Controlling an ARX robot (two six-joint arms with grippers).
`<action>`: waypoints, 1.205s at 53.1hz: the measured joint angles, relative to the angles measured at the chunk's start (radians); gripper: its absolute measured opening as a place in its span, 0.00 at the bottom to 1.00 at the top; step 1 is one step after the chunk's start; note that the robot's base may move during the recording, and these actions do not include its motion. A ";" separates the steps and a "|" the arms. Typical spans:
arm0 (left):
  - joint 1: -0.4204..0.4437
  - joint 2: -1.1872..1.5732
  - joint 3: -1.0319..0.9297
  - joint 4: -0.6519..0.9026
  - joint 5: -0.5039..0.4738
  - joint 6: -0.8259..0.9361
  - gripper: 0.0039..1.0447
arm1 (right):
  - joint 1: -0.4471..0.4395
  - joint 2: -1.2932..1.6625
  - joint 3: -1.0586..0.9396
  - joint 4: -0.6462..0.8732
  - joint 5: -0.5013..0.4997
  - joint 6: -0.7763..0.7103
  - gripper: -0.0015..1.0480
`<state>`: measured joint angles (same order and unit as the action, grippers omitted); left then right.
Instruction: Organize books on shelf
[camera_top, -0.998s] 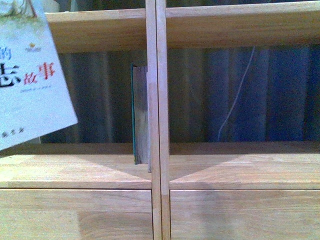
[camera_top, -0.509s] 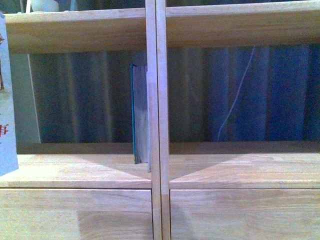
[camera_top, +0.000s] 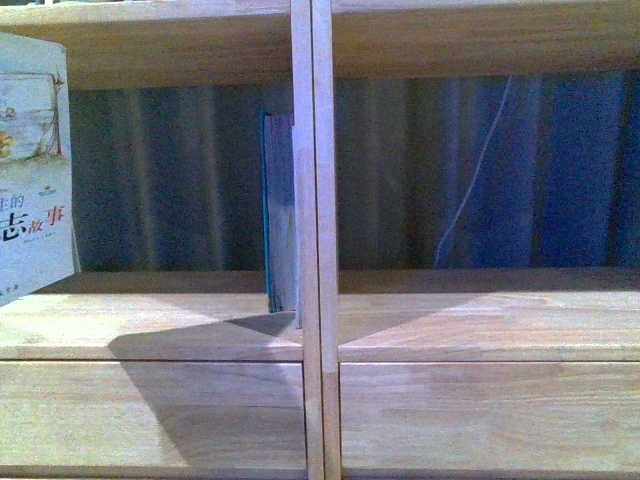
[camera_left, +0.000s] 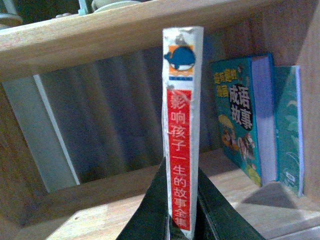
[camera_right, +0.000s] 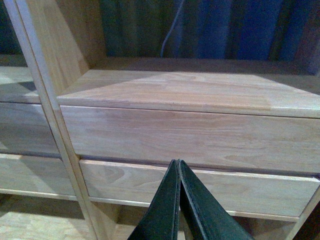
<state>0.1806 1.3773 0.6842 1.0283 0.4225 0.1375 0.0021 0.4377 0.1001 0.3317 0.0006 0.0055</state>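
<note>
The white paperback book (camera_left: 181, 125) stands upright with its red-and-white spine facing the left wrist camera. My left gripper (camera_left: 181, 220) is shut on its lower end, one dark finger (camera_left: 150, 210) on each side. In the front view its cover (camera_top: 30, 170) shows at the far left, in front of the shelf's left bay. The thick teal book (camera_top: 278, 210) stands on the shelf board (camera_top: 150, 325) against the double central upright (camera_top: 312, 240); in the left wrist view the teal book (camera_left: 245, 120) has a thinner green book (camera_left: 290, 130) beside it. My right gripper (camera_right: 178, 200) is shut and holds nothing, low before the drawer fronts (camera_right: 190, 137).
A white cable (camera_top: 470, 190) hangs behind the right bay against a dark striped backdrop. A pale bowl (camera_left: 112, 5) sits on the upper board. The left bay has open board between the paperback and the teal book. The right bay's board (camera_right: 175, 90) is bare.
The paperback was tilted high at the left, slid almost out of view, and now stands upright at the left edge. A shadow now falls across the left drawer front.
</note>
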 joint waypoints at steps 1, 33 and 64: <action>-0.007 0.013 0.011 -0.001 -0.010 0.000 0.06 | 0.000 -0.006 -0.004 -0.003 0.000 0.000 0.03; -0.214 0.360 0.312 -0.021 -0.237 -0.012 0.06 | 0.000 -0.186 -0.087 -0.085 -0.001 0.000 0.03; -0.351 0.678 0.657 -0.080 -0.372 0.064 0.06 | 0.000 -0.430 -0.087 -0.327 -0.001 -0.001 0.03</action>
<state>-0.1703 2.0552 1.3415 0.9482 0.0505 0.2020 0.0021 0.0082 0.0135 0.0048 -0.0002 0.0044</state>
